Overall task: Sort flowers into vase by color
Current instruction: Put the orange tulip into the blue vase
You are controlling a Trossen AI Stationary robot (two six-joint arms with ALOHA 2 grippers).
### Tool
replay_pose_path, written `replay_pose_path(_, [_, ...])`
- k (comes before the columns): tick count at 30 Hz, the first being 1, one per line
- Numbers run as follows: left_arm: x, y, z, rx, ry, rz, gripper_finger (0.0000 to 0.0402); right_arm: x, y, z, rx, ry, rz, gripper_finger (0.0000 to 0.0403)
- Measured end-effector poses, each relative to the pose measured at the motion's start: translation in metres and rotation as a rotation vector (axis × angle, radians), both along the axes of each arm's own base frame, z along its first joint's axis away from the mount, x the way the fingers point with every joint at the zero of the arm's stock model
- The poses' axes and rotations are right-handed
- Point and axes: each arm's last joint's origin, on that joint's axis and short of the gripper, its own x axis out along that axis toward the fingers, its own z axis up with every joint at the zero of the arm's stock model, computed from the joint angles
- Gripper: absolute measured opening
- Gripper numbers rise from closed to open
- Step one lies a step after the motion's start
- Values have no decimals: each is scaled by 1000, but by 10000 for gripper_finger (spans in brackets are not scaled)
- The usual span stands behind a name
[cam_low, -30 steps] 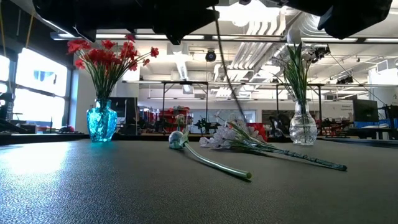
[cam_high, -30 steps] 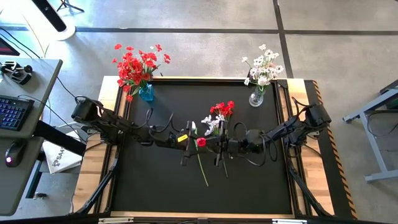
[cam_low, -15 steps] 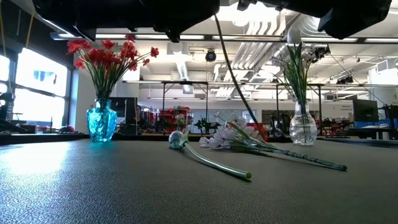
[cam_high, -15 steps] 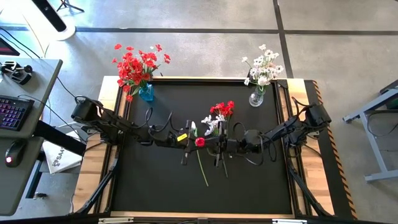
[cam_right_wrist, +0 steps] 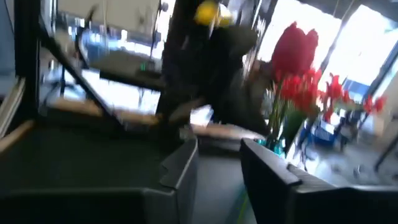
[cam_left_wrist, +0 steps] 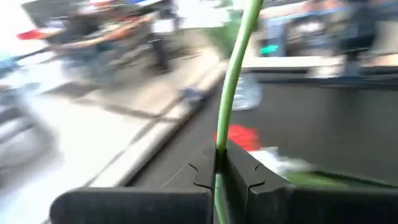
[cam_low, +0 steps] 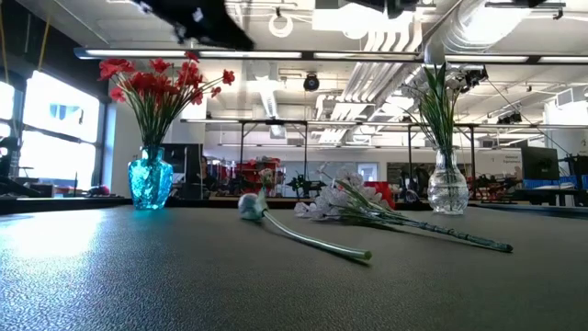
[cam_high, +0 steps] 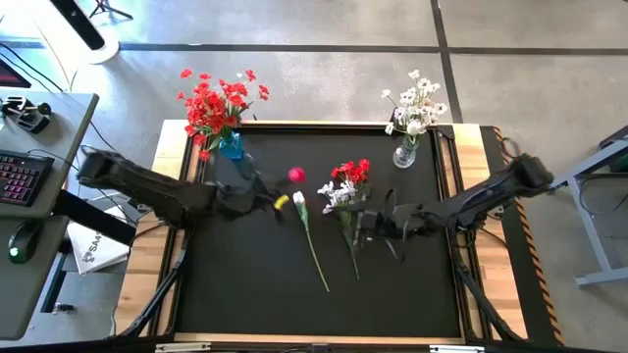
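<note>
From above, the left gripper (cam_high: pixel 278 201) sits in the upper middle of the black mat (cam_high: pixel 245 294), and a red flower (cam_high: pixel 295 175) stands just above it; the right gripper (cam_high: pixel 365 224) is near the centre, over the stems of a loose bunch of red and white flowers (cam_high: pixel 343 186). One white flower (cam_high: pixel 310 235) with a long thin stem lies on the mat between the grippers. A blue vase (cam_high: pixel 231 146) with red blooms is in the upper left corner, and a clear vase (cam_high: pixel 403 154) with white blooms in the upper right. In the low view the mat has a fine grainy texture (like rough rubber); the faceted blue glass vase (cam_low: pixel 150 178) is at the left, the round clear vase (cam_low: pixel 446 195) at the right, and the white flower (cam_low: pixel 303 237) lies across the middle with its smooth green stem. In the left wrist view the two dark fingers (cam_left_wrist: pixel 193 174) are pressed tightly on a thin green stem (cam_left_wrist: pixel 236 68). In the right wrist view the fingers (cam_right_wrist: pixel 180 165) stand apart with a clear gap and hold nothing; the red flower (cam_right_wrist: pixel 293 50) shows beyond them, upper right.
</note>
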Motion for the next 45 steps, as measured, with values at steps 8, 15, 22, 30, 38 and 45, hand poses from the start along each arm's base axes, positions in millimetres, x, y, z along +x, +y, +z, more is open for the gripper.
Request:
replay_pose_path(8, [-71, 38, 49, 93, 35, 365, 1, -12, -3, 1, 68, 101, -2, 144])
replay_pose_path(15, [-100, 66, 58, 146, 94, 534, 0, -4, -3, -12, 57, 140, -19, 144])
replay_pose_path(22, [-105, 82, 65, 190, 109, 624, 0, -3, -4, -14, 61, 145, -26, 144])
replay_pose_path(30, [-109, 100, 64, 141, 86, 653, 0, -3, -4, -14, 60, 146, -26, 144])
replay_pose_path(38, [-113, 116, 51, 34, 7, 692, 0, -3, -4, -15, 59, 150, -13, 144])
replay_pose_path(45, [-115, 116, 64, 41, -26, 687, 0, -3, -4, -15, 59, 152, -13, 144])
